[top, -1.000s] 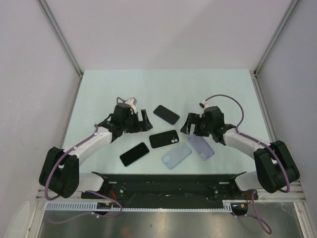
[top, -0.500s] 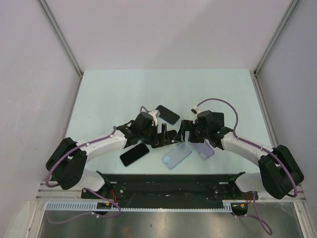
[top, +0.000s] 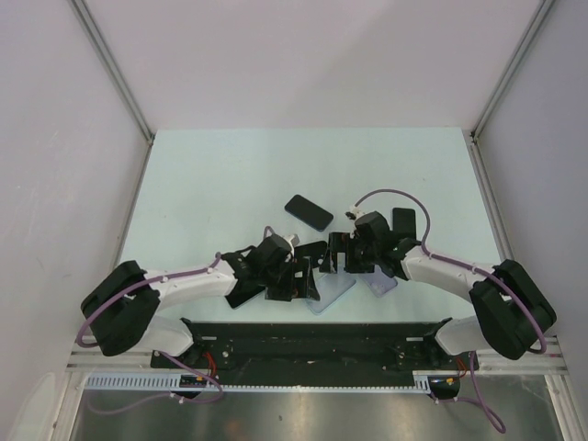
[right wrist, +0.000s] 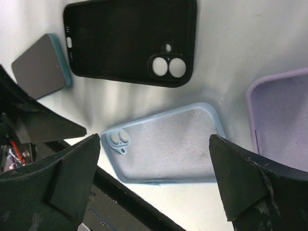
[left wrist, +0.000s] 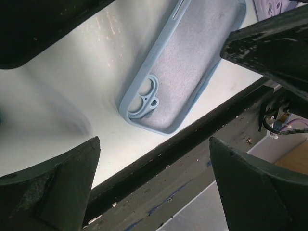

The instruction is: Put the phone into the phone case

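Table [top: 230, 175] bears blue case [top: 336, 291], diagonal, hollow up.

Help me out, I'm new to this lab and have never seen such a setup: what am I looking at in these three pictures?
These are two robot arms bolted at a table's near edge, each ending in a two-finger gripper. The wide picture looks down from above and behind them. The other two come from cameras on the wrists, so the dark wedges at the bottom are each gripper's own fingers. On the table lie a light blue case, a black case, a purple case and a dark phone. The left gripper and right gripper are both open over the cases and hold nothing.
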